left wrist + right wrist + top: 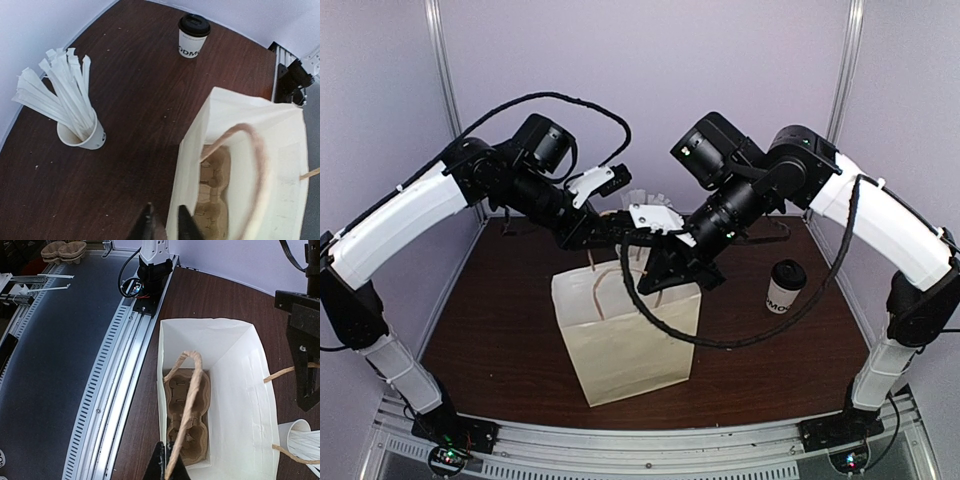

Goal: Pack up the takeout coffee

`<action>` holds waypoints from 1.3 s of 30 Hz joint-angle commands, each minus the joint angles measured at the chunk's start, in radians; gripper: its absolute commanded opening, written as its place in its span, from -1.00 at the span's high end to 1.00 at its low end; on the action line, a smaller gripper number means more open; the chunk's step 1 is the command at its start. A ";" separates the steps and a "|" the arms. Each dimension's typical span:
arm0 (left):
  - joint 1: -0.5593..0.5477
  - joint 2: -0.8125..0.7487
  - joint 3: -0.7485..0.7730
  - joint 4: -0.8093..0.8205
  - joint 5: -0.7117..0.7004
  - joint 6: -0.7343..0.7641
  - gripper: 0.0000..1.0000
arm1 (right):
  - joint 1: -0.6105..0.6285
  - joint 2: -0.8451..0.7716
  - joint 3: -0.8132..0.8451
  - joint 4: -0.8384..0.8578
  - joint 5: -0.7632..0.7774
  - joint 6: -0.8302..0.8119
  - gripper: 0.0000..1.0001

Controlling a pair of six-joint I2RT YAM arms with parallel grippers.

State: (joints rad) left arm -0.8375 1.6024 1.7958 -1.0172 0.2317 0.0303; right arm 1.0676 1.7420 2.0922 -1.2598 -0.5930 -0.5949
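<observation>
Two grippers met above the open mouth of a white paper bag (620,340) that stood upright at the middle of the dark table (510,330). The right gripper (169,471) had its fingers (158,465) pressed fully together on a twine handle (192,390) of the bag. The cord ran straight into the pinch and arched up over the opening. Below that arch a brown pulp tray (187,415) lay flat on the bag's floor.

The left gripper (165,227) sat at the bag's rim on the opposite side. Its fingers (146,225) stood only a narrow gap apart, with the bag's wall beyond them, not in that gap. They did not pinch the paper.

The coffee cup (785,290) stood upright on the table to the right of the bag, outside it and well apart from both grippers. Its black lid (194,24) was seated on top and dark letters showed low on its side. Neither gripper touched it.

Behind the bag stood a second white cup (82,137) full of tall wrapped sticks (60,90).
</observation>
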 commanded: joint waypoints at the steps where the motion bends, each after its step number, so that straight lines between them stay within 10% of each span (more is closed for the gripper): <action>1: 0.004 0.009 0.105 0.029 0.135 0.012 0.98 | 0.003 -0.027 0.039 0.005 0.050 0.001 1.00; 17: 0.003 0.158 0.514 -0.027 0.192 0.051 1.00 | -0.002 -0.094 0.234 0.024 0.264 -0.057 1.00; 39: 0.003 0.203 0.551 -0.044 0.223 0.071 1.00 | -0.002 -0.068 0.249 0.015 0.237 -0.049 1.00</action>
State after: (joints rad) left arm -0.8375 1.7966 2.3180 -1.0721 0.4328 0.0807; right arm 1.0672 1.6630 2.3173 -1.2530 -0.3569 -0.6506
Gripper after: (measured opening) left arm 0.009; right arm 0.009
